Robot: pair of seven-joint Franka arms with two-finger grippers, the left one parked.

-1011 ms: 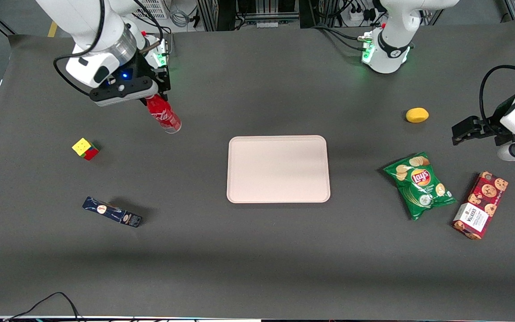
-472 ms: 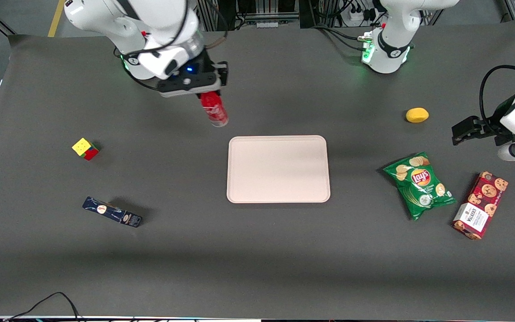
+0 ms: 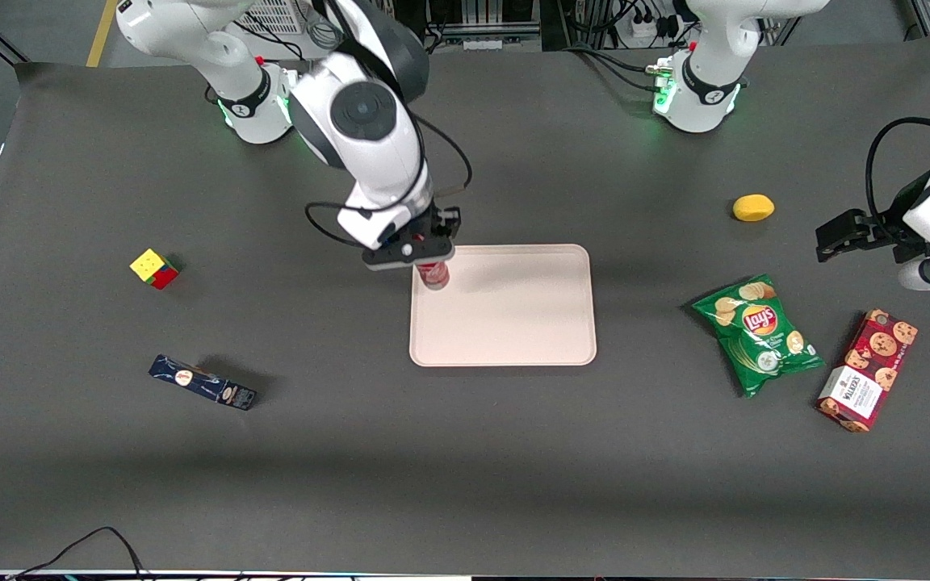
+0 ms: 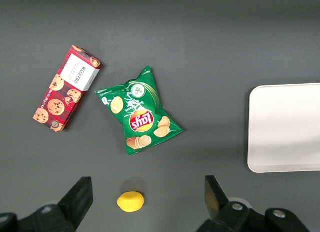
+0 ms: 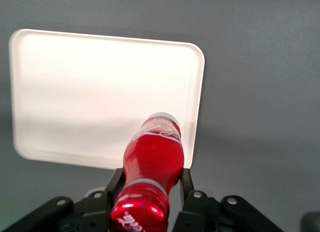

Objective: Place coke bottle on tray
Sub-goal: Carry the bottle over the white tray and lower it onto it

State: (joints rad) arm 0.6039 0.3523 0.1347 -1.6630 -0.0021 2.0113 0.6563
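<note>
Above the tray's (image 3: 513,323) corner, gripper (image 3: 431,257) clamped on the coke bottle (image 3: 434,276), upright, base down.

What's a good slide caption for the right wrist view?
Gripper shut on the coke bottle, holding it above one corner of the pale pink tray.

I see even overhead lighting; the tray (image 5: 90,87) is overexposed to near white in my right wrist view, the coke bottle (image 5: 150,177) in the gripper (image 5: 149,192) appears slightly soft, and shadows stay faint.
</note>
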